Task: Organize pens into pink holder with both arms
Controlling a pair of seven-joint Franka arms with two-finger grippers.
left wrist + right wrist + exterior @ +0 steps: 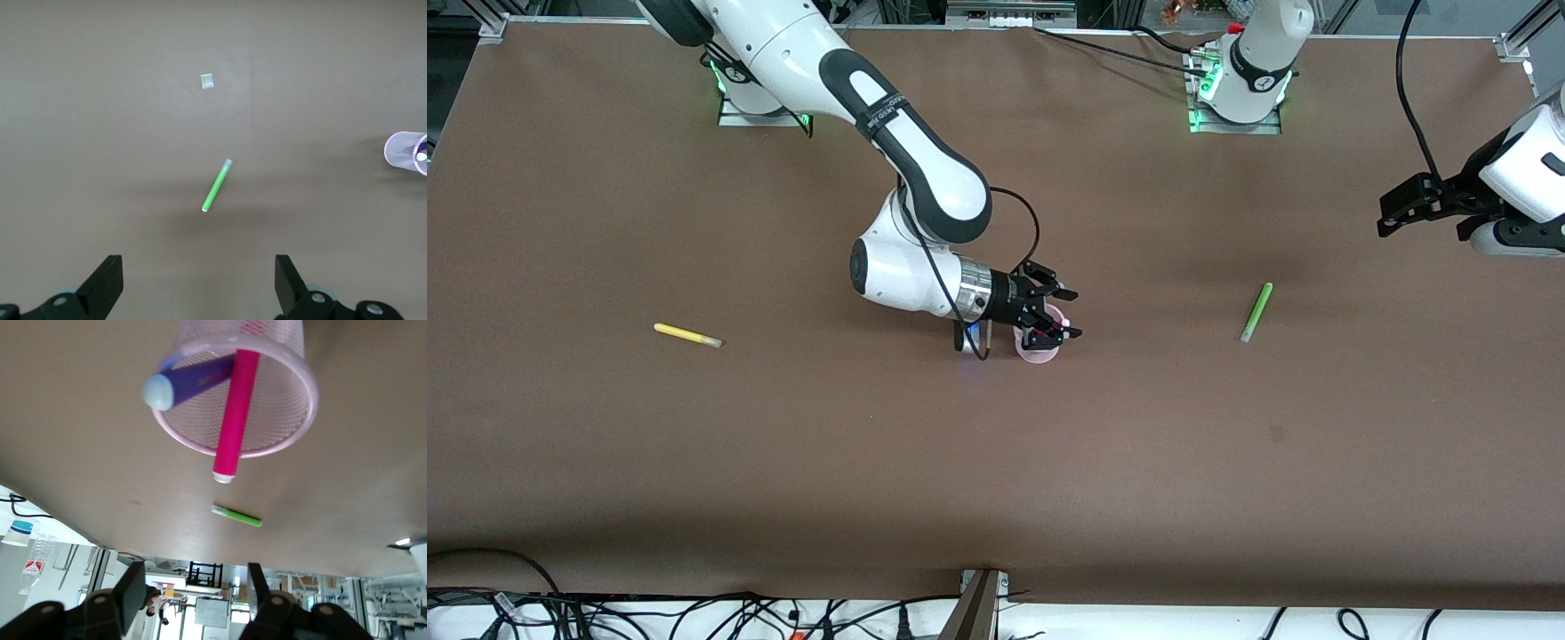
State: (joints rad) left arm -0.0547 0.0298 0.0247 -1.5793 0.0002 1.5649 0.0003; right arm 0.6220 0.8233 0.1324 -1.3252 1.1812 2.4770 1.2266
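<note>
The pink holder (1039, 354) stands mid-table, a mesh cup (293, 400). A magenta pen (235, 420) and a blue-purple pen (193, 380) lean inside it, pale tips over the rim. My right gripper (1069, 314) hovers just over the holder, open (197, 590), with nothing between its fingers. A green pen (1256, 312) lies flat toward the left arm's end, also visible from both wrists (217, 185) (236, 515). A yellow pen (687, 335) lies toward the right arm's end. My left gripper (1396, 209) waits in the air, open (199, 290), apart from the green pen.
A small pale square scrap (207, 81) lies on the brown table (996, 462) near the green pen. The holder (407, 150) shows at the edge of the left wrist view. Cables run along the table's front edge (694, 613).
</note>
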